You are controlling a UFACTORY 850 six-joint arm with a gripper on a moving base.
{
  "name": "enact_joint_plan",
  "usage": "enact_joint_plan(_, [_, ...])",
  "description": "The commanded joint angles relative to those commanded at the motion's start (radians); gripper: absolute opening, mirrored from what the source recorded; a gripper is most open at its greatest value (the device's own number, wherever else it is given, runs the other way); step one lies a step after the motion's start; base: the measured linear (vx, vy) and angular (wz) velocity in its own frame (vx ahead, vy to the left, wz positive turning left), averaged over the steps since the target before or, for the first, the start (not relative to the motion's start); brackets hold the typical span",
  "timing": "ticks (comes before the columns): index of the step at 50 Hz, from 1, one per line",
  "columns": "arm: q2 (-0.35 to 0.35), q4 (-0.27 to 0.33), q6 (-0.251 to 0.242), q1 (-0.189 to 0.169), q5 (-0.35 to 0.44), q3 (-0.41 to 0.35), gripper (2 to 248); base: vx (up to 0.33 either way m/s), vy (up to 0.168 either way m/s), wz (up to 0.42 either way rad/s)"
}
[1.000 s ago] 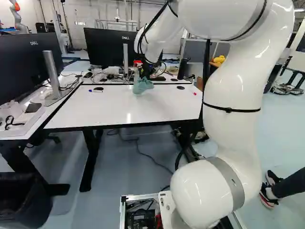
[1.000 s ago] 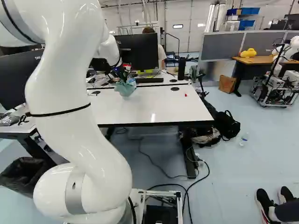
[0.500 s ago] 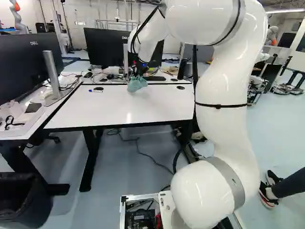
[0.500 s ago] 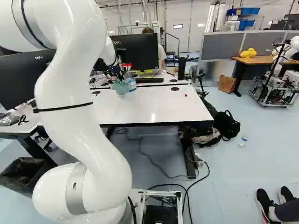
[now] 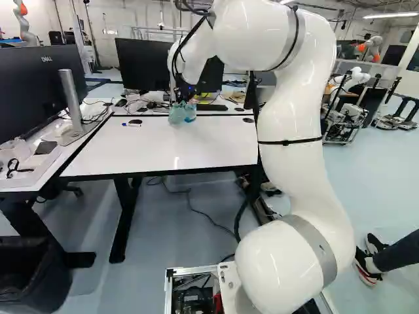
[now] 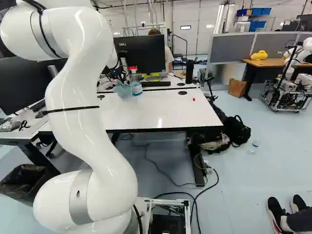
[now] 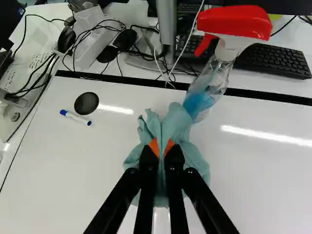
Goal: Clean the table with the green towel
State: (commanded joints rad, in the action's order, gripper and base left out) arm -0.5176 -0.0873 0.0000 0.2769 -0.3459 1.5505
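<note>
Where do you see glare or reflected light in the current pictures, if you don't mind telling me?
Wrist view: bright streaks on the white tabletop, one beside the marker, another past the spray bottle; left base view: a small glare spot on the tabletop and soft highlights on the arm; right base view: a similar spot near the tabletop's front edge.

Left and right base views, behind the arm (image 5: 300, 176), share the table (image 6: 165, 111) ahead; wrist looks closely down
</note>
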Motion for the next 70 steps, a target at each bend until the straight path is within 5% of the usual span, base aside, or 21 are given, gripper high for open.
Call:
enact_joint_plan(12, [0.0, 0.0, 0.0, 0.0, 0.0, 0.0, 44, 0.0, 0.0, 0.0])
enact_joint_plan(13, [0.0, 0.0, 0.0, 0.0, 0.0, 0.0, 78, 0.0, 0.0, 0.0])
enact_joint_plan(18, [0.0, 0.0, 0.0, 0.0, 0.0, 0.0, 78, 0.0, 0.0, 0.0])
enact_joint_plan(19, [0.0, 0.0, 0.0, 0.0, 0.0, 0.0, 113, 0.0, 0.0, 0.0])
enact_joint_plan(23, [0.0, 0.0, 0.0, 0.0, 0.0, 0.0, 113, 0.0, 0.0, 0.0])
enact_joint_plan(24, [0.0, 0.0, 0.0, 0.0, 0.0, 0.0, 149, 0.0, 0.0, 0.0])
enact_joint_plan(28, [0.0, 0.0, 0.0, 0.0, 0.0, 0.0, 149, 0.0, 0.0, 0.0])
enact_joint_plan(29, [0.0, 0.0, 0.0, 0.0, 0.0, 0.0, 185, 0.0, 0.0, 0.0])
enact_joint_plan(33, [0.0, 0.0, 0.0, 0.0, 0.0, 0.0, 185, 0.0, 0.0, 0.0])
enact_joint_plan(34, [0.0, 0.0, 0.0, 0.0, 0.0, 0.0, 222, 0.0, 0.0, 0.0])
enact_joint_plan(39, [0.0, 0.0, 0.0, 0.0, 0.0, 0.0, 222, 0.0, 0.0, 0.0])
enact_joint_plan(40, [0.0, 0.0, 0.0, 0.0, 0.0, 0.0, 247, 0.0, 0.0, 0.0])
enact_joint_plan(70, [0.038, 0.0, 0.0, -0.034, 0.0, -0.05, 247, 0.0, 0.0, 0.0])
